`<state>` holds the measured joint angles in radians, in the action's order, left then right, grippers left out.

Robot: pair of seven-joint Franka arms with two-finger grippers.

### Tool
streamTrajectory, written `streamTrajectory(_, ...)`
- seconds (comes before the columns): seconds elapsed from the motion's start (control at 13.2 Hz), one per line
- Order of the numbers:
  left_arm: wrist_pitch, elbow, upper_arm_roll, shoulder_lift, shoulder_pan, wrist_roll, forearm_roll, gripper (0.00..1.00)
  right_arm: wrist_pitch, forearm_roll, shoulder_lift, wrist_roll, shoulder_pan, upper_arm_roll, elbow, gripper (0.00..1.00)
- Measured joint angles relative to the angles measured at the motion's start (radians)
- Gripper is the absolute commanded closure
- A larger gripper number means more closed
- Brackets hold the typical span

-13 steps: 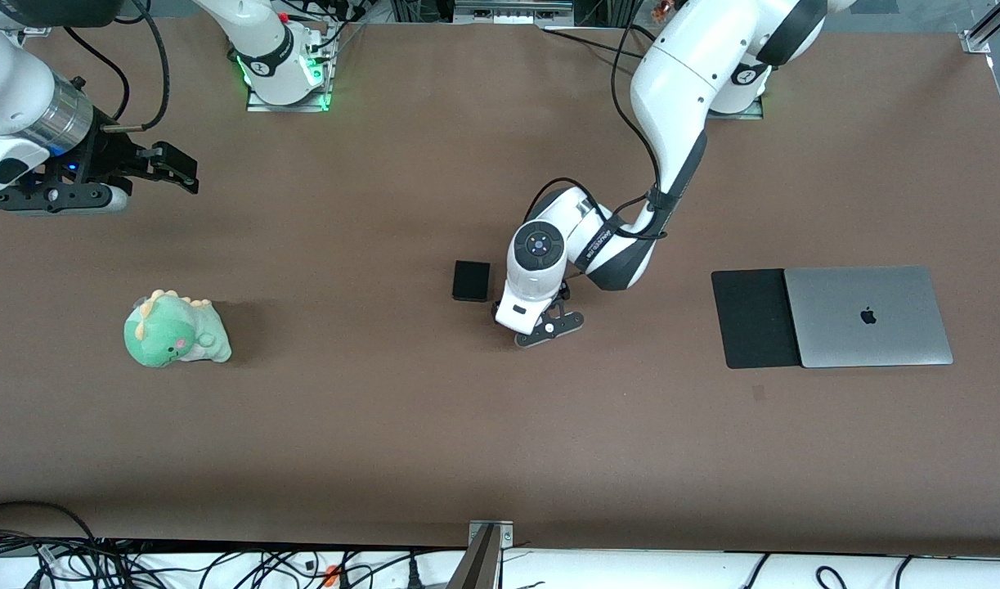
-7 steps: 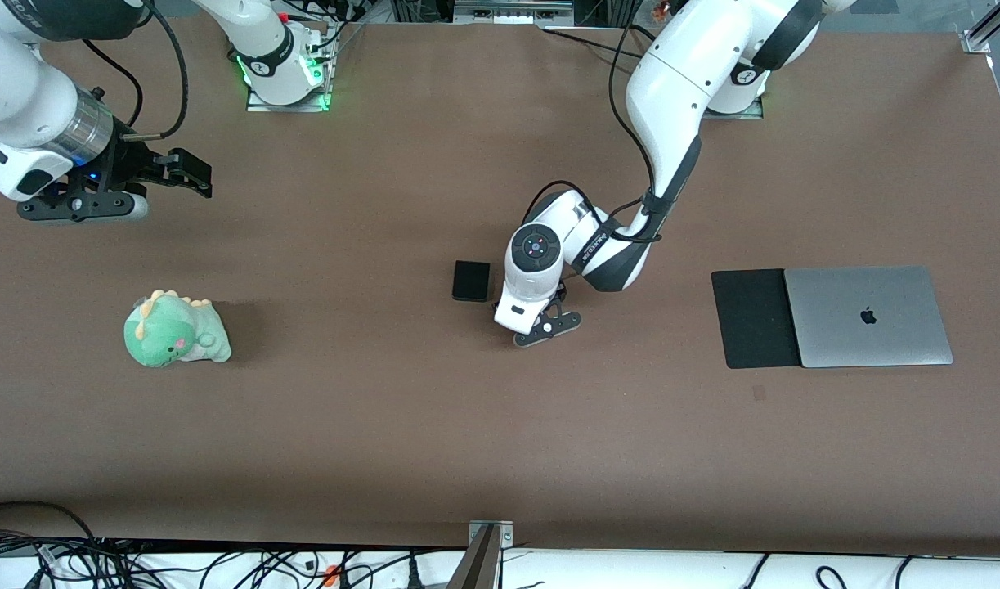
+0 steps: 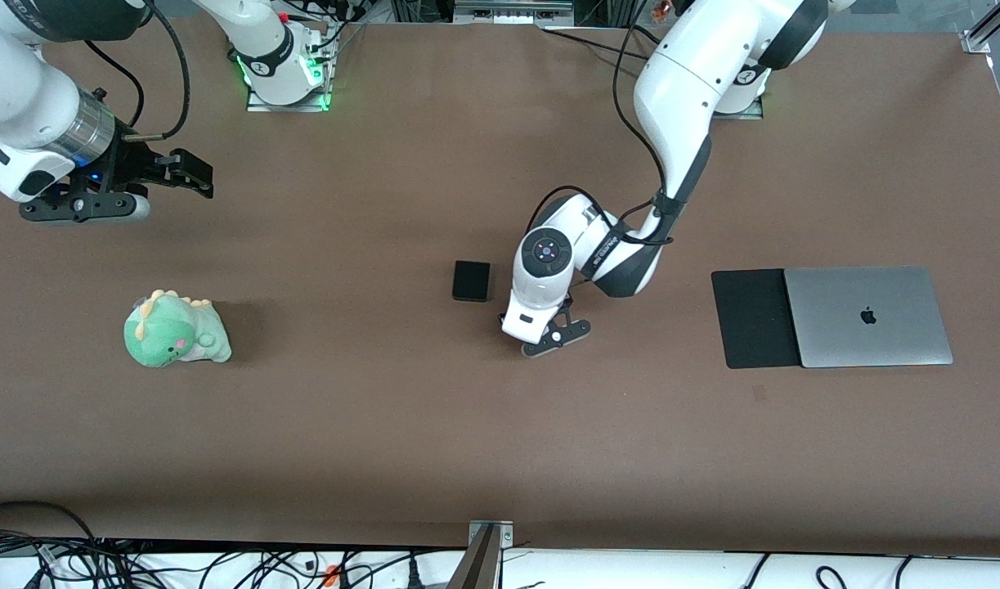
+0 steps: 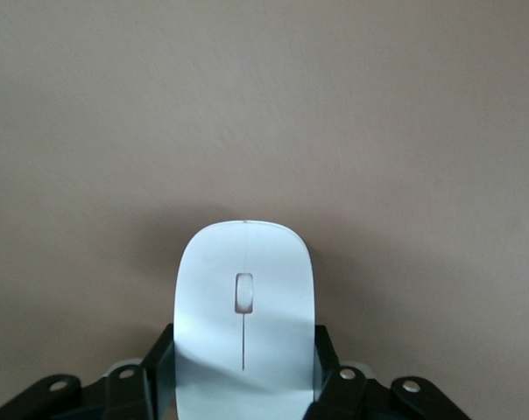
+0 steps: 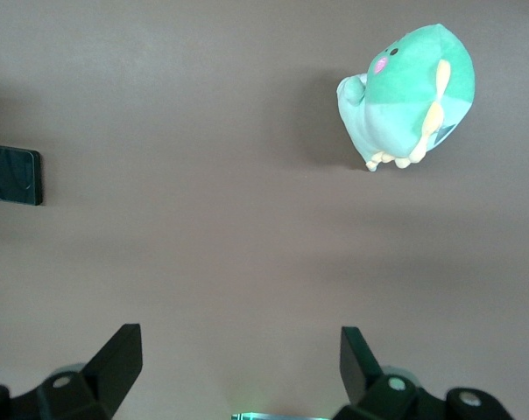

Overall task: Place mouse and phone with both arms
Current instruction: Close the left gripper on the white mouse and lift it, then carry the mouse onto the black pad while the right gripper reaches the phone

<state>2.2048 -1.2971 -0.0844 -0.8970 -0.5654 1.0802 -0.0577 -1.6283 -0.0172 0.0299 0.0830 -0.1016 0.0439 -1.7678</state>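
My left gripper [image 3: 549,329] is low over the middle of the table, beside the phone [image 3: 472,281], a small black slab lying flat. In the left wrist view its black fingers [image 4: 158,367] press both sides of the white mouse [image 4: 243,289], so the left gripper [image 4: 243,363] is shut on it. The left arm's wrist hides the mouse in the front view. My right gripper [image 3: 195,176] is open and empty, up in the air at the right arm's end. The right wrist view shows its gripper [image 5: 238,367] wide open and the phone [image 5: 14,175] far off.
A green dinosaur plush [image 3: 175,330] lies toward the right arm's end and shows in the right wrist view [image 5: 411,96]. A closed silver laptop [image 3: 867,315] lies on a large black mouse mat [image 3: 753,319] toward the left arm's end.
My left gripper has shifted slightly toward the mat and nearer the front camera with the mouse. My right gripper moved a little toward the table's middle, then stayed still.
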Motion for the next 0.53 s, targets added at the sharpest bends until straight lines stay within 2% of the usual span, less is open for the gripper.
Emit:
streamTrajectory(0.23, -0.120, 0.010, 0.004, 0.067, 0.059, -0.071, -0.001, 0.46, -0.003, 0.000, -0.002, 0.015, -0.009, 0.000, 0.000, 0.00)
streamTrajectory(0.53, -0.239, -0.026, 0.007, 0.205, 0.204, -0.234, -0.001, 0.45, -0.013, -0.001, -0.008, 0.056, -0.033, 0.000, 0.000, 0.00)
